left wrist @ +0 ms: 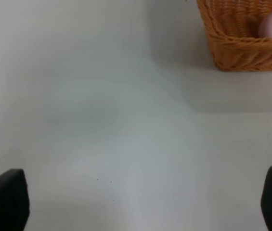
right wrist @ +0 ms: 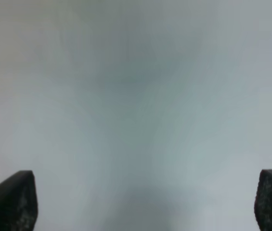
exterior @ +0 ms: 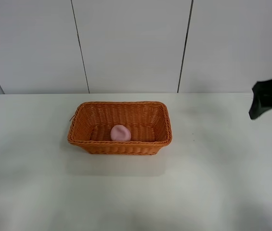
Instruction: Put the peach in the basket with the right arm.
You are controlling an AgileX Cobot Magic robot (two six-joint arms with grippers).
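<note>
Right gripper: fingers spread wide, nothing between them, only blurred white table below. In high view, right arm sits at 3 o'clock edge, raised, well apart from basket. Left gripper: also wide open, empty, hovering over bare table.

Peach rests inside basket, on floor, toward 6 o'clock wall, about centred left-to-right.

Judgement: placement looks done; remaining at most arm parking.

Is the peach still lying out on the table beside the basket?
No, the peach lies inside the basket on its woven floor, as the high camera shows.
</note>
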